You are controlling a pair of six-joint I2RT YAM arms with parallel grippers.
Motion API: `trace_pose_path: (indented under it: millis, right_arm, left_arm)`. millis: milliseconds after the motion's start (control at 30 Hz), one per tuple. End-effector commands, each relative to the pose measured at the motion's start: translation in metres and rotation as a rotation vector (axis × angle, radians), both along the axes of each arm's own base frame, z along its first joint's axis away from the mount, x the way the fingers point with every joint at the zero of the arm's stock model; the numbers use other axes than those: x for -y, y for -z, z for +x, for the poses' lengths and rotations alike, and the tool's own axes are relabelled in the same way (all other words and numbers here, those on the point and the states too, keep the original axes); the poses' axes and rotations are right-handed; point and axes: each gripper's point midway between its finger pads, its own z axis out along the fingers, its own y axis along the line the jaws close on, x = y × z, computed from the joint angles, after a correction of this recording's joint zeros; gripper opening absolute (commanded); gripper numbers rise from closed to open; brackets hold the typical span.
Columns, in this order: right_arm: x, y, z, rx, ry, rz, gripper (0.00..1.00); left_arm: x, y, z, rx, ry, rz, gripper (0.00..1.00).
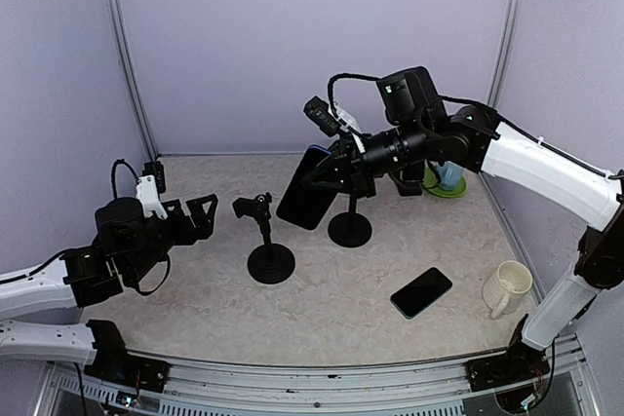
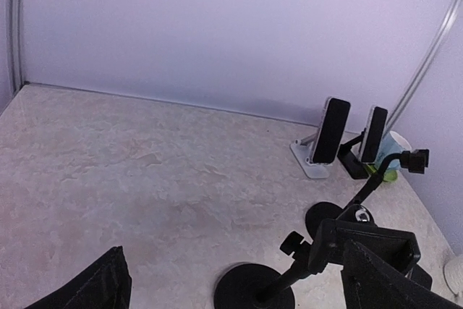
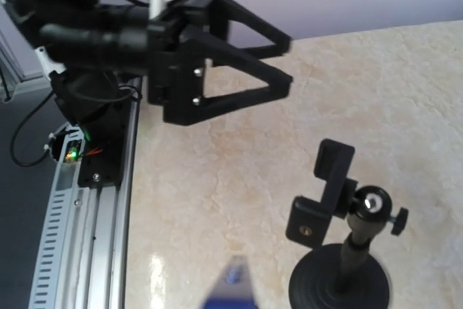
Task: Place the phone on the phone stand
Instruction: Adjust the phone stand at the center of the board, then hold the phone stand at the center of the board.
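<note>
My right gripper (image 1: 327, 177) is shut on a dark phone (image 1: 306, 189) with a blue edge, holding it tilted in the air above the table. In the right wrist view only a blurred blue edge of the phone (image 3: 230, 291) shows at the bottom. A black phone stand (image 1: 349, 229) with a round base stands right under and behind the held phone. A second black stand (image 1: 270, 262) with an empty clamp (image 3: 331, 177) stands to its left. My left gripper (image 1: 202, 214) hangs open and empty left of that stand, with the clamp by its right finger (image 2: 383, 276).
Another dark phone (image 1: 421, 291) lies flat at the front right, near a cream mug (image 1: 507, 287). At the back right sit a green plate with a blue cup (image 1: 447, 180) and two phones propped on small holders (image 2: 331, 132) (image 2: 374, 134). Walls close three sides.
</note>
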Motion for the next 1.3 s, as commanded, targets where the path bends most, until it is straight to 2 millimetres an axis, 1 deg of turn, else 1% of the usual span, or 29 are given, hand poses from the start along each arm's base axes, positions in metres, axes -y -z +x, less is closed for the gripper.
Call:
trace_pose_path:
  millis: [0, 100, 167, 267, 400, 567, 733, 833, 933, 1067, 1133, 1267]
  right_arm:
    - [-0.006, -0.023, -0.007, 0.032, -0.062, 0.047, 0.0]
    - [-0.009, -0.029, -0.005, 0.04, -0.068, 0.049, 0.0]
    - [-0.01, -0.034, -0.004, 0.047, -0.073, 0.054, 0.0]
    - [-0.012, -0.038, -0.004, 0.057, -0.081, 0.06, 0.0]
    - [-0.013, -0.039, -0.003, 0.065, -0.082, 0.058, 0.0]
    - [-0.014, -0.039, -0.003, 0.068, -0.089, 0.058, 0.0]
    - [-0.012, -0.037, -0.004, 0.075, -0.094, 0.054, 0.0]
    - [-0.011, -0.035, -0.005, 0.078, -0.095, 0.05, 0.0]
    - [-0.01, -0.032, -0.005, 0.079, -0.092, 0.045, 0.0]
    - [-0.01, -0.031, -0.006, 0.078, -0.093, 0.043, 0.0]
    - [-0.01, -0.031, -0.006, 0.081, -0.092, 0.045, 0.0]
    - [-0.008, -0.033, -0.005, 0.085, -0.086, 0.045, 0.0]
  left_arm:
    - [0.039, -0.018, -0.006, 0.114, 0.337, 0.008, 0.98]
    - [0.049, -0.011, -0.009, 0.142, 0.462, 0.022, 0.96]
    - [0.048, -0.007, -0.005, 0.142, 0.486, 0.021, 0.94]
    - [0.05, -0.006, -0.008, 0.164, 0.529, 0.014, 0.9]
    - [0.052, -0.003, -0.008, 0.182, 0.573, 0.012, 0.86]
    - [0.058, 0.006, -0.001, 0.153, 0.624, 0.016, 0.74]
    - [0.058, 0.012, 0.009, 0.155, 0.641, 0.017, 0.7]
    - [0.059, 0.008, 0.011, 0.177, 0.653, 0.009, 0.69]
    - [0.064, 0.005, 0.012, 0.19, 0.678, 0.007, 0.63]
    - [0.072, 0.01, 0.016, 0.17, 0.716, 0.012, 0.53]
    - [0.074, 0.012, 0.018, 0.165, 0.72, 0.011, 0.5]
    - [0.074, 0.012, 0.02, 0.172, 0.717, 0.009, 0.42]
